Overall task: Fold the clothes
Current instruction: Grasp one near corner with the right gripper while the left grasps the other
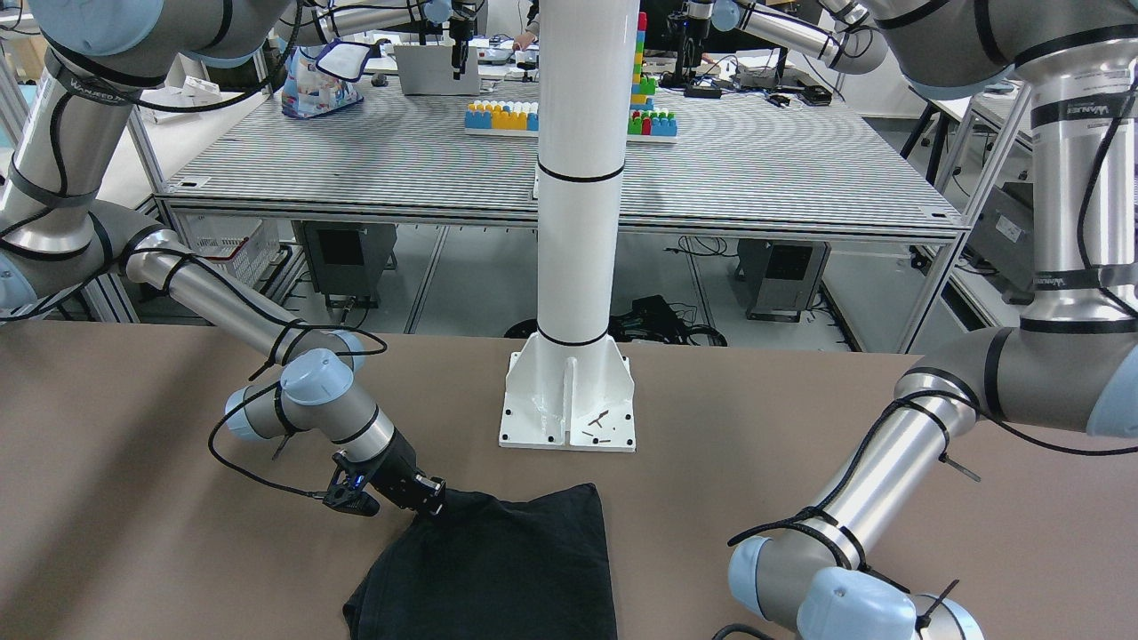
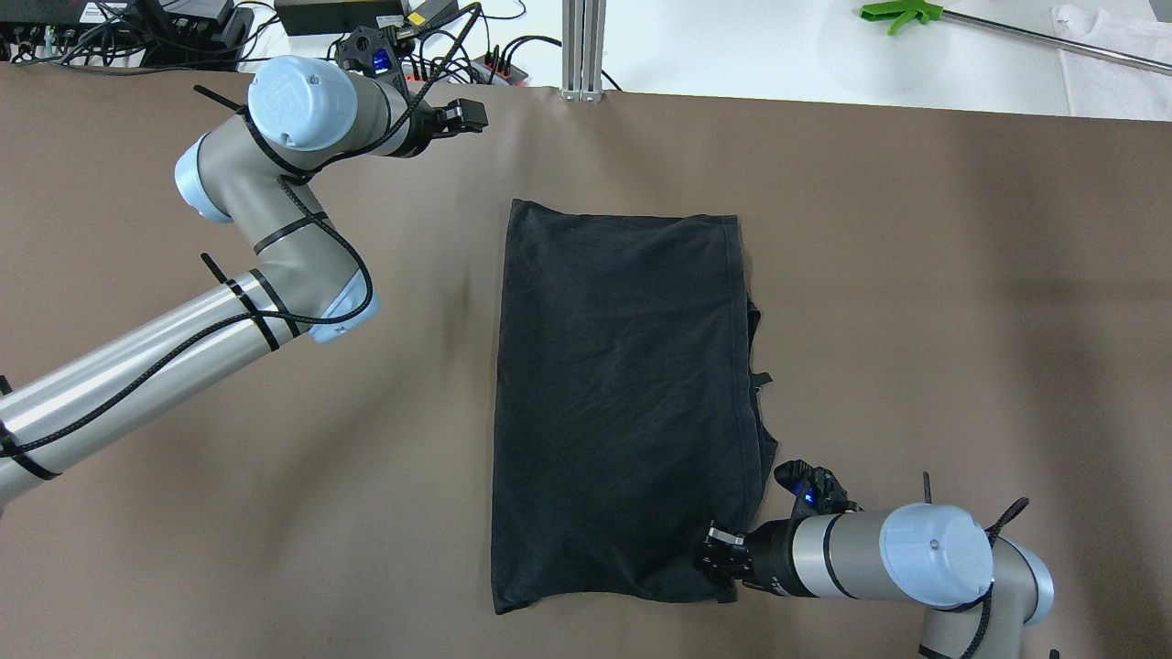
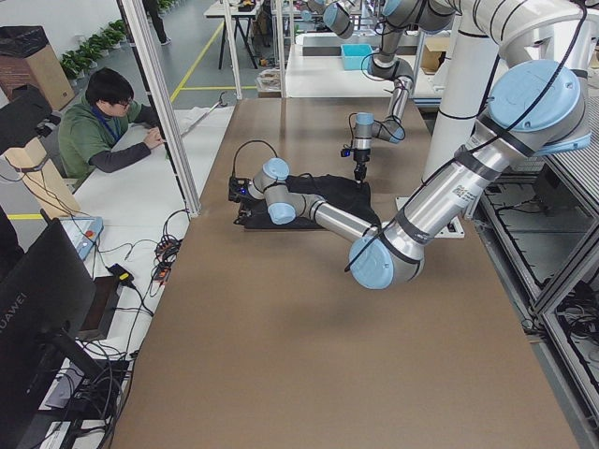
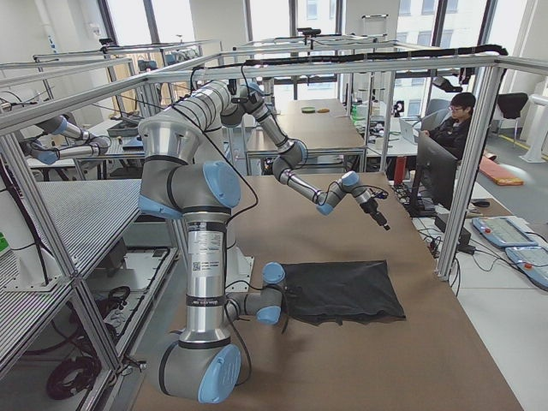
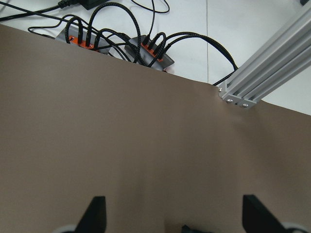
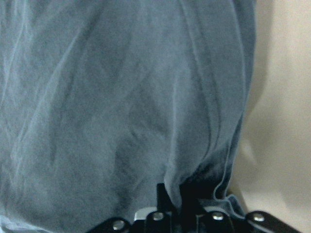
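The clothes (image 2: 623,394) are one black fabric piece lying flat on the brown table, roughly rectangular, with some edges bunched along its right side. My right gripper (image 2: 719,558) is at the cloth's near right corner. The right wrist view shows the gripper (image 6: 177,194) shut on a pinch of the fabric (image 6: 121,97). It also shows in the front view (image 1: 434,498) at the cloth's (image 1: 507,569) corner. My left gripper (image 2: 462,114) is far from the cloth, near the table's far edge. In the left wrist view, the left gripper (image 5: 174,204) is open and empty above bare table.
The white pillar's base plate (image 1: 569,400) stands behind the cloth. Cables and power strips (image 5: 121,43) and an aluminium post (image 2: 583,46) sit past the far table edge. A green-handled tool (image 2: 902,11) lies at the far right. An operator (image 3: 103,126) sits beyond the far edge.
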`<act>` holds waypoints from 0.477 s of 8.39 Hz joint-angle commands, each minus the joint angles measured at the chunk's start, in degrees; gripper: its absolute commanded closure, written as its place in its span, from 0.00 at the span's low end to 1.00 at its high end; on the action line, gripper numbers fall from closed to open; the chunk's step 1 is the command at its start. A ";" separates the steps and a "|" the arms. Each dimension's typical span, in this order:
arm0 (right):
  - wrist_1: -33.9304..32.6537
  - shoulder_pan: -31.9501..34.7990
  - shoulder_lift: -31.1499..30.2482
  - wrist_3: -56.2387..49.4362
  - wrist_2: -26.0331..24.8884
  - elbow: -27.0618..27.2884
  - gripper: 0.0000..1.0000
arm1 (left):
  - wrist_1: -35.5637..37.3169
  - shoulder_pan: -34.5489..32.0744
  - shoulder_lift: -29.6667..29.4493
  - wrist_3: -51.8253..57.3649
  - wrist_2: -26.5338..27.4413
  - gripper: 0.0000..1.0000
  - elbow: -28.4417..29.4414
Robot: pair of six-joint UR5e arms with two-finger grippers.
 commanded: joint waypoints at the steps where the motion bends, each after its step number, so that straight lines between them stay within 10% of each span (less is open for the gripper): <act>1: 0.49 0.15 0.55 1.12 0.09 0.79 1.00 | 1.69 0.25 7.82 -8.64 -7.80 0.00 -12.72; 4: 0.49 0.15 1.78 0.42 -0.09 0.88 1.00 | 5.84 15.15 21.23 -22.04 -2.93 0.00 -36.07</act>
